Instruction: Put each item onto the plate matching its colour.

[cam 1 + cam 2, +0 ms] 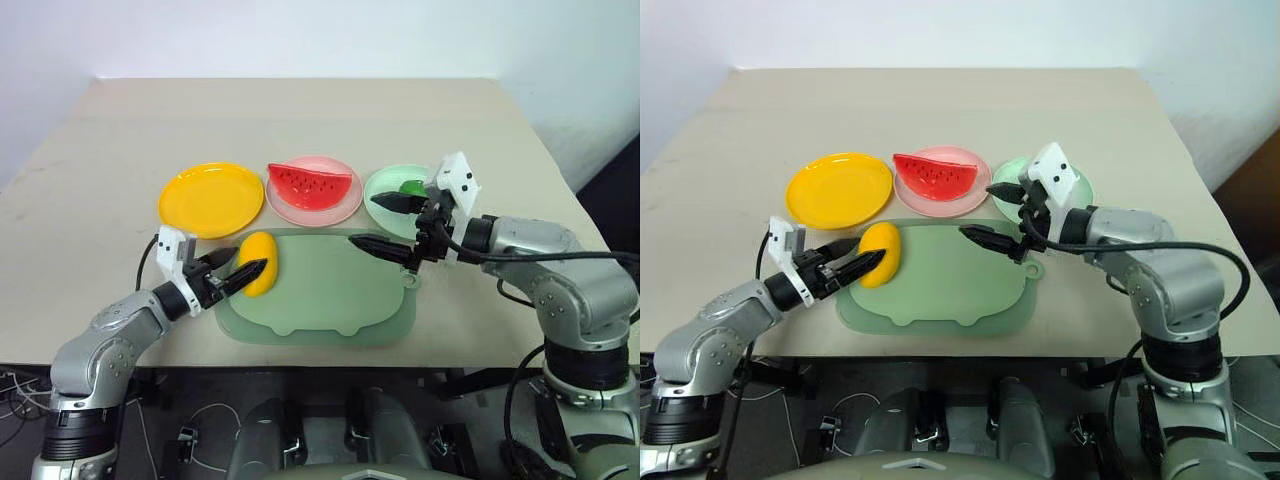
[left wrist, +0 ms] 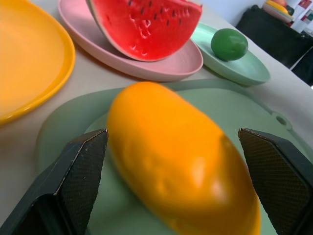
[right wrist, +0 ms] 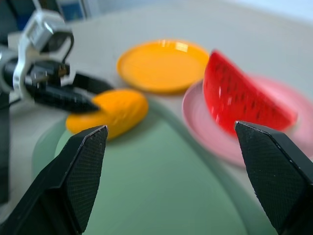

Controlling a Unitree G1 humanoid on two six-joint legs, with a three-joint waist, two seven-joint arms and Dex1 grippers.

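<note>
Pale green mat [image 1: 330, 300] lies nearest on surface [image 1: 100, 230]; yellow mango [image 1: 260, 263] sits at its far-left corner. Left claw [image 1: 243, 268] is spread wide w/ mango between fingers, nothing gripped yet. Should be closed across mango's mid, then lifted to yellow plate [image 1: 211, 198] just beyond. Right claw [image 1: 394, 226] is wide open, empty, over mat's far-right edge. Farther: watermelon slice [image 1: 314, 184] on pink plate [image 1: 340, 210], lime [image 1: 412, 187] on mint plate [image 1: 385, 190], both judged done.
</note>
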